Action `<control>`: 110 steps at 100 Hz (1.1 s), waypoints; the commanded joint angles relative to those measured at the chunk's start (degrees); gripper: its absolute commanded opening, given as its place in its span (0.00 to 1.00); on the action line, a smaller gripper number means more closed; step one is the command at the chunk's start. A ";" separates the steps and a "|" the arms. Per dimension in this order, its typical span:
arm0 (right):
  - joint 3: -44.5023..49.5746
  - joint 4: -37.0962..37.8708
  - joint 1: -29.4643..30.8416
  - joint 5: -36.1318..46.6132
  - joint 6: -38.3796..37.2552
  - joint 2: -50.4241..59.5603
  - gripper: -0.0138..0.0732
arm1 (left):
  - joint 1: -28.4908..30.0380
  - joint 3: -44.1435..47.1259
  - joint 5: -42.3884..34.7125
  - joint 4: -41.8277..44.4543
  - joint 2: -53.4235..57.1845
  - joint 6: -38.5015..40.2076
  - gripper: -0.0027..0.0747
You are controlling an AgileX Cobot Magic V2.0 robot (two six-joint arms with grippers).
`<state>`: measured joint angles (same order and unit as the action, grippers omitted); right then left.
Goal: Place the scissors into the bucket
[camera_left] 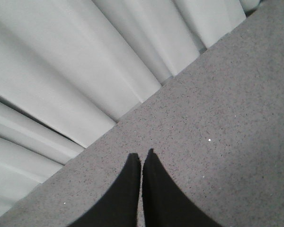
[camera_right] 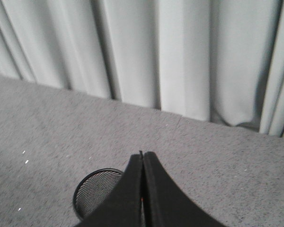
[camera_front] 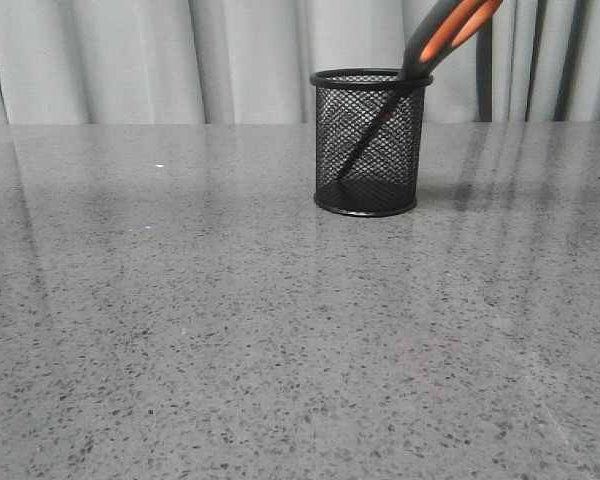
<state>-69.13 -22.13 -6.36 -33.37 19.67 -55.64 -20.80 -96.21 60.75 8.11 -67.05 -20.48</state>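
**Operator:** Where are the scissors?

**Spotter:** You'll find the scissors [camera_front: 420,70] standing in the bucket [camera_front: 369,142], which sits upright on the grey speckled bench [camera_front: 230,330]. Through the mesh you can see the dark blades slanting down to the bucket's base, tip on the side away from the handles. The handles, grey with orange lining, lean over the bucket's rim and stick up well above it, running out of the top of your front view.

**Operator:** And my end effectors?

**Spotter:** Neither shows in your front view. In the left wrist view, your left end effector [camera_left: 141,158] has its two dark fingers pressed together with only a hairline seam between them, nothing held, over bare bench with the pale curtain [camera_left: 85,71] beyond. No bucket is visible from that camera.

**Operator:** The right one?

**Spotter:** Your right end effector [camera_right: 143,155] is the same: fingers together, tips meeting. It hangs above the bucket, whose round open mouth and mesh you can see just beside the fingers in the right wrist view. A small speck of orange shows at the seam low between the fingers; you cannot tell from that view what it is. The scissors are otherwise hidden behind the fingers there.
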 commanded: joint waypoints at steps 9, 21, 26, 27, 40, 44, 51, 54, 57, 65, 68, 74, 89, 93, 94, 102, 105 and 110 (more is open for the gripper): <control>13.02 -1.07 0.45 18.04 0.17 10.31 0.07 | 2.57 11.49 -18.29 -3.17 7.87 4.36 0.01; 21.94 -1.07 0.45 22.60 0.17 17.17 0.07 | 3.23 24.34 -28.04 -3.28 15.24 5.46 0.01; 25.09 -1.07 0.45 23.66 0.17 19.65 0.07 | 3.23 30.28 -32.10 -3.37 18.49 5.46 0.01; 25.97 -1.07 0.45 23.81 0.17 20.00 0.07 | 3.23 31.16 -33.22 -3.37 18.97 5.46 0.01; 32.97 -1.07 0.45 25.91 0.17 26.37 0.07 | 3.23 47.81 -43.83 -4.77 28.35 5.56 0.01; 34.84 -1.07 0.45 26.01 0.17 28.04 0.07 | 3.23 52.77 -47.48 -5.77 30.97 5.56 0.01; 37.61 -1.07 0.45 25.91 0.17 31.46 0.07 | 3.23 60.17 -52.60 -8.11 36.24 5.56 0.01; 38.62 -1.07 0.45 25.91 0.17 33.13 0.07 | 3.23 62.76 -54.25 -8.96 38.81 5.56 0.01; 39.58 -1.07 0.45 25.91 0.17 34.44 0.07 | 3.23 65.14 -55.84 -9.80 40.79 5.56 0.01; 42.27 -1.07 0.45 25.75 0.17 37.66 0.07 | 3.23 70.73 -57.23 -12.18 45.85 5.56 0.01; 43.01 -1.07 0.45 25.35 0.17 38.86 0.07 | 3.23 72.08 -57.24 -12.78 47.94 5.56 0.01; 44.54 -1.07 0.45 24.86 0.17 40.35 0.07 | 3.23 74.25 -57.24 -13.71 50.90 5.56 0.01; 47.21 -1.07 0.45 25.22 0.17 41.78 0.07 | 3.23 77.21 -57.24 -13.86 56.26 5.56 0.01; 47.35 -1.07 0.45 25.21 0.17 41.78 0.07 | 3.23 77.49 -57.24 -13.86 56.65 5.56 0.01; 47.35 -1.07 0.45 25.21 0.17 41.78 0.07 | 3.23 77.49 -57.24 -13.86 56.76 5.56 0.01; 47.35 -1.07 0.45 25.11 0.17 41.78 0.07 | 3.23 77.62 -57.24 -13.86 56.87 5.56 0.01; 47.35 -1.07 0.45 25.01 0.17 41.78 0.07 | 3.23 77.62 -57.24 -13.86 56.87 5.56 0.01; 47.35 -1.07 0.45 24.60 0.17 41.78 0.07 | 3.23 77.62 -57.24 -13.86 56.87 5.56 0.01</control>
<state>-20.37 -22.59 -6.36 -12.61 19.58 -13.43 -17.62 -17.08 8.24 -5.02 -9.67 -15.56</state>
